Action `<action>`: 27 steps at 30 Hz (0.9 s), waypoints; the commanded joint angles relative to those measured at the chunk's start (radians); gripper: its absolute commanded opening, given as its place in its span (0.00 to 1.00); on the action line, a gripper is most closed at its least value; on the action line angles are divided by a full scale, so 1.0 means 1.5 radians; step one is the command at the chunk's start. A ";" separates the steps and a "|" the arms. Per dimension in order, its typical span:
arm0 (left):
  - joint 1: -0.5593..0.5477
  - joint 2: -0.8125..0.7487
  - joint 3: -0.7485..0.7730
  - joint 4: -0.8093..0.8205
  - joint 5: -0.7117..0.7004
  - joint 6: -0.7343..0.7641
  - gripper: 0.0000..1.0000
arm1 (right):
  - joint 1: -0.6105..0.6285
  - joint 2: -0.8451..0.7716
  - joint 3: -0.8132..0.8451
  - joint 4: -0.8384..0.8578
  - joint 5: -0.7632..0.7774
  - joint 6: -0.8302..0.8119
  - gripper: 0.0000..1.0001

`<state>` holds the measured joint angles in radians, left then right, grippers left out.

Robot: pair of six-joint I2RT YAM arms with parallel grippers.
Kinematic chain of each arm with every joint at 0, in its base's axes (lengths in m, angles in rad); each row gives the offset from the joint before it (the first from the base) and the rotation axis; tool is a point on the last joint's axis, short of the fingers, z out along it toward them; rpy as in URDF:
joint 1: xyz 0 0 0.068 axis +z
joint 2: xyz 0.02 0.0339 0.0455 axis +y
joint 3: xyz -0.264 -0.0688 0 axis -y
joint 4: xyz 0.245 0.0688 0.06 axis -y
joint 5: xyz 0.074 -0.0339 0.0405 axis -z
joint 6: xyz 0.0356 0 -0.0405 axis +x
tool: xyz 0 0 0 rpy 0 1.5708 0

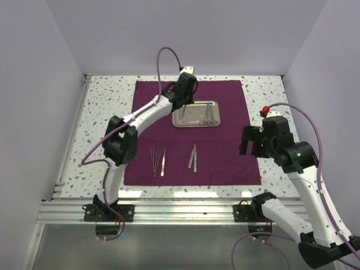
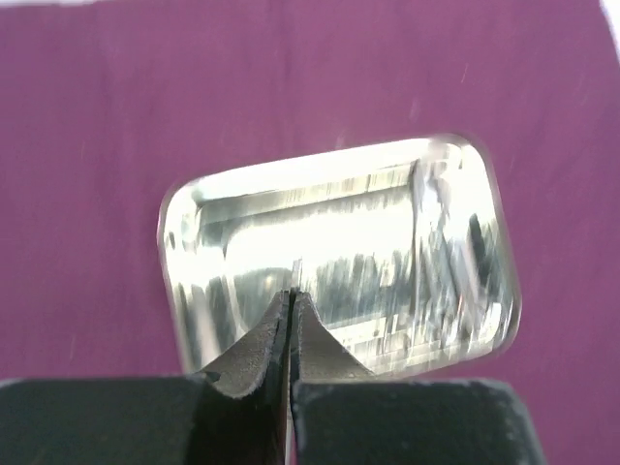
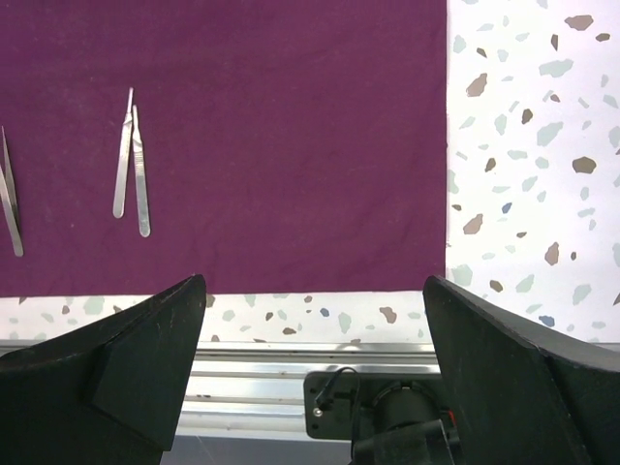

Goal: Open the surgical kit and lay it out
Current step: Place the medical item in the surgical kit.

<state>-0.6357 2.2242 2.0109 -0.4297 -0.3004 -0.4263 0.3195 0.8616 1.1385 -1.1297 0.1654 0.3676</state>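
The left gripper (image 2: 293, 295) hangs closed over the shiny rectangular steel tray (image 2: 339, 194). The right gripper (image 3: 315, 283) gapes empty above the right edge of the maroon cloth (image 3: 291, 145).

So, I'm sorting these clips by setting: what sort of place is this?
Probably a robot test cell in a lab, not an operating room: plain white walls box in a speckled table, two robot arms are bolted to a metal rail, and a purple cloth holds a steel tray.

place: robotics lab cell, looks like | speckled tabletop (image 1: 270, 95) boxed in by plain white walls (image 1: 34, 112) | aluminium rail (image 1: 180, 209) bolted along near edge
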 commanded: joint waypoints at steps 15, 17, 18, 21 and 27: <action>-0.171 -0.288 -0.475 0.051 -0.137 -0.282 0.00 | -0.002 -0.007 0.051 -0.035 -0.040 0.011 0.98; -0.173 -0.289 -0.496 0.060 -0.136 -0.299 0.00 | -0.002 -0.014 0.045 -0.046 -0.040 0.014 0.99; -0.175 -0.289 -0.511 0.074 -0.134 -0.310 0.00 | -0.002 -0.019 0.042 -0.051 -0.039 0.015 0.98; -0.175 -0.277 -0.520 0.090 -0.128 -0.323 0.00 | -0.002 -0.034 0.024 -0.065 -0.036 0.021 0.99; -0.174 -0.241 -0.469 0.072 -0.102 -0.330 0.06 | -0.002 -0.042 0.022 -0.072 -0.029 0.033 0.98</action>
<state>-0.8970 1.8454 1.2434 -0.3706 -0.4561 -0.8806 0.3195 0.7971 1.1713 -1.2175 0.1310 0.4019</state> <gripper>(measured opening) 0.033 0.985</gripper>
